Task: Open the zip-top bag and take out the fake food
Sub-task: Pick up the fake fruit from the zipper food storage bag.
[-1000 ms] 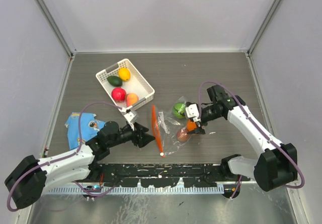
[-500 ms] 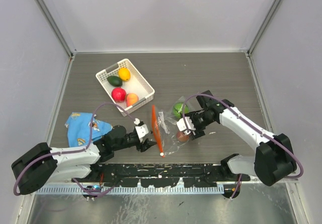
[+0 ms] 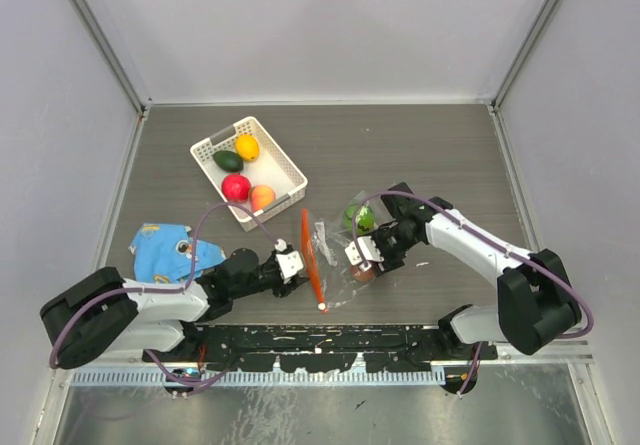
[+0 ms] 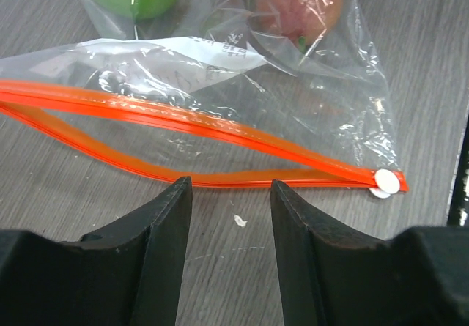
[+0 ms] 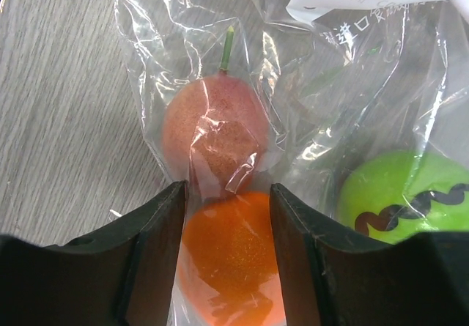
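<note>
Clear, crinkly plastic: the zip-top bag [image 3: 335,250] lies flat on the table [image 3: 420,155] between the two arms. Some of the fake food [image 5: 212,132] is inside it.

Its red-orange zip strip [image 3: 313,260] gives the long axis. The strip runs from far to near, with the near end a little to the right. The mouth is partly parted and faces left, toward the left gripper [image 4: 229,187].

That gripper is about half open and holds nothing. Its fingertips are just beside the nearer lip. The right gripper [image 5: 227,190] stands astride the orange fruit [image 5: 231,260] through the plastic. Whether it already presses, I cannot tell.

I judge these risks:
- The left fingers may pinch both lips together and close the mouth, or slip off the thin strip.
- The right gripper may squeeze the round fruit so that it shoots aside.
- The right gripper may drag the whole bag.
</note>
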Motion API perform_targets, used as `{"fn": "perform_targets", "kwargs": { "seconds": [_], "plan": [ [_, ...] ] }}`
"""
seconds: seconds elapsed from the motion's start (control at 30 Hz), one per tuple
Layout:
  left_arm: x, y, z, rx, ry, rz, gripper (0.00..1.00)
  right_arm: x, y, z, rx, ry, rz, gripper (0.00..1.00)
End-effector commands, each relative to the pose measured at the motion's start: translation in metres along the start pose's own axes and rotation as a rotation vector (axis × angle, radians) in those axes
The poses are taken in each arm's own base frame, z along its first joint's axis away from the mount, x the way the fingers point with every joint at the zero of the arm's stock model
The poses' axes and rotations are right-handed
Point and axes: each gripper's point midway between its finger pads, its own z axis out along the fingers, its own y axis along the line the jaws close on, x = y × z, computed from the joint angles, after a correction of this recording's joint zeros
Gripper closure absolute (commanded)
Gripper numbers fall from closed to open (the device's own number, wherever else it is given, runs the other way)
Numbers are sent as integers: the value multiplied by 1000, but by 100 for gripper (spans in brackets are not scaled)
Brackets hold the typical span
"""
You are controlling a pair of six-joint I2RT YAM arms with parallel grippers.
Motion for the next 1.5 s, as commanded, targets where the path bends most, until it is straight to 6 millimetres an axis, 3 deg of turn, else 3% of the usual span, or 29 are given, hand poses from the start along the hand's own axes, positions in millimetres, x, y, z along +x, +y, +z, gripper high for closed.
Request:
{"fn": "perform_targets", "kwargs": {
  "seconds": [0.0, 0.27, 0.67, 0.77, 0.87, 0.93, 1.33, 1.47],
  "plan": [
    [-36, 21, 10, -82, -118, 58, 52, 0, -1, 4, -4, 6, -12, 47],
    [-30, 16, 26, -47, -109, 45, 49, 2, 3, 12, -41, 14, -3, 56],
    [-36, 13, 41, -22, -162, 3, 38, -7, 3, 25, -110, 1, 70, 81],
    [-39, 10, 45, -2, -173, -8, 38, -8, 1, 28, -120, 7, 104, 92],
    [-39, 6, 48, 22, -174, -24, 38, -12, -2, 28, -119, -4, 132, 95],
    [-38, 4, 50, 29, -176, -35, 37, -16, -4, 27, -114, -19, 140, 91],
    [-27, -1, 44, 34, -183, -64, 35, -36, -1, 5, -70, -104, 46, 38],
    [-28, -3, 45, 44, -184, -66, 34, -42, 4, 7, -70, -142, 16, 27]
  ]
}}
